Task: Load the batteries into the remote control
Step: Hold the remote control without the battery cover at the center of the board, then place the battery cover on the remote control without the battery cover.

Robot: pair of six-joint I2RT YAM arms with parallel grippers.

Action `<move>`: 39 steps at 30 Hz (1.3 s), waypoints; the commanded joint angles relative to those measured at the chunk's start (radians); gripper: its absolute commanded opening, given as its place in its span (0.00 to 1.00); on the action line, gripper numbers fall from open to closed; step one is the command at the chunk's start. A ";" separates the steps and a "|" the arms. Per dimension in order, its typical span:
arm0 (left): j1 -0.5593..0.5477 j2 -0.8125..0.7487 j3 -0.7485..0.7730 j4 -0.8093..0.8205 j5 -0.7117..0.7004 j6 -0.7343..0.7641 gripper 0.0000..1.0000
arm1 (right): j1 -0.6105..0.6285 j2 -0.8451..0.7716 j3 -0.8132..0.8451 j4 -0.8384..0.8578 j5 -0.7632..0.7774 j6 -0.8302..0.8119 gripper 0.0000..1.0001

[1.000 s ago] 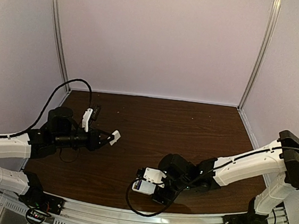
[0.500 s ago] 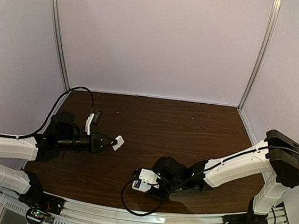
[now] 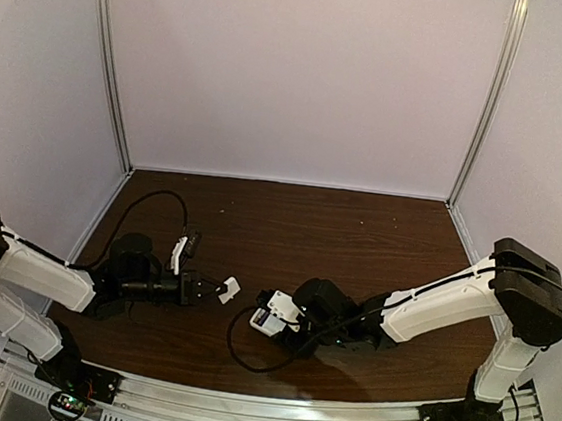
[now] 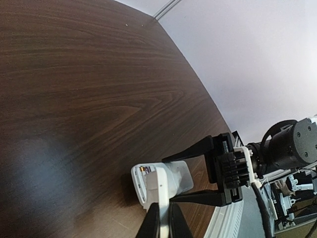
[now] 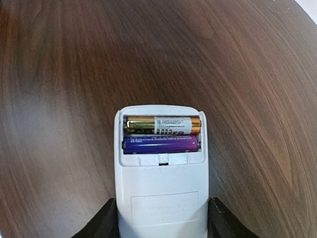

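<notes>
Counter (image 3: 357, 249) of dark brown wood lay under both arms. The right arm (image 3: 432, 302) stretched in from 4 o'clock toward the middle of the near edge, and the left arm (image 3: 43, 276) came in low from 8 o'clock.

The right hand (image 3: 287, 324) sat at about 6 o'clock of the counter's centre. Its fingers (image 5: 111, 223) were pressed against the two long sides of the remote control (image 5: 161, 193), pinching it at the 7 and 5 o'clock corners of the right wrist view. The left hand (image 3: 205, 287) lay at 9 o'clock of the right one, tips facing it. It was pressed together on a small white flat piece (image 4: 153, 191), which stood near the remote control; whether the two touched could not be told.

The remote control was held plain back up, opened at its 12 o'clock end. Both batteries lay inside it, side by side and crosswise to its length. The gold-brown battery (image 5: 162, 125) was at 12 o'clock, touching the dark purple battery (image 5: 161, 145) just at 6 o'clock of it. Whether the remote control rested on the wood or hung above it could not be told.
</notes>
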 commanded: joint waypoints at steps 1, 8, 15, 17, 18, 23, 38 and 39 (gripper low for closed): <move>-0.031 0.117 -0.013 0.252 0.021 -0.039 0.00 | -0.012 0.052 0.006 0.059 0.009 0.043 0.46; -0.093 0.302 0.018 0.440 -0.025 -0.099 0.00 | -0.017 0.057 0.009 0.079 0.043 0.102 0.43; -0.146 0.395 0.047 0.515 -0.104 -0.133 0.00 | -0.016 0.057 -0.001 0.093 0.043 0.118 0.39; -0.150 0.415 0.053 0.537 -0.129 -0.150 0.00 | -0.018 0.055 -0.005 0.098 0.043 0.121 0.39; -0.154 0.426 0.057 0.549 -0.143 -0.158 0.00 | -0.018 0.056 -0.008 0.103 0.042 0.121 0.39; -0.192 0.498 0.098 0.585 -0.172 -0.185 0.00 | -0.018 0.062 -0.008 0.091 0.038 0.120 0.39; -0.213 0.559 0.069 0.643 -0.235 -0.220 0.00 | -0.018 0.081 0.003 0.052 0.049 0.129 0.37; -0.214 0.563 0.067 0.647 -0.235 -0.218 0.00 | -0.018 0.081 0.004 0.050 0.048 0.130 0.37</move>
